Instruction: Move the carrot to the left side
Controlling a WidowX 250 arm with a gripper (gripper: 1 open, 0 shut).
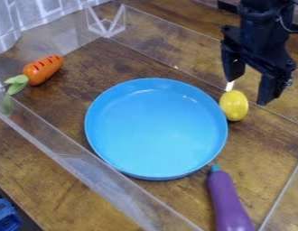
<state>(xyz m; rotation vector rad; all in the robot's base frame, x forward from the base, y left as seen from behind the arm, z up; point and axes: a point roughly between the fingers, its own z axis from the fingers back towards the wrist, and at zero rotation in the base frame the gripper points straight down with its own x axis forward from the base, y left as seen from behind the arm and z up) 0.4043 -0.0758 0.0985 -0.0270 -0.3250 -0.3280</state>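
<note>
The carrot (41,69) is a small orange toy with dark grooves and a green top. It lies at the far left of the wooden table, close to the clear wall. My gripper (254,88) hangs at the right side, far from the carrot, pointing down with its jaws open. Nothing is held between the fingers (231,78). A yellow lemon (235,105) rests on the table just below the gripper, against the blue plate's right rim.
A large blue plate (116,113) fills the middle of the table. A long purple eggplant (228,200) lies at the front right. Clear acrylic walls (61,153) fence the work area, and a clear stand (108,18) sits at the back.
</note>
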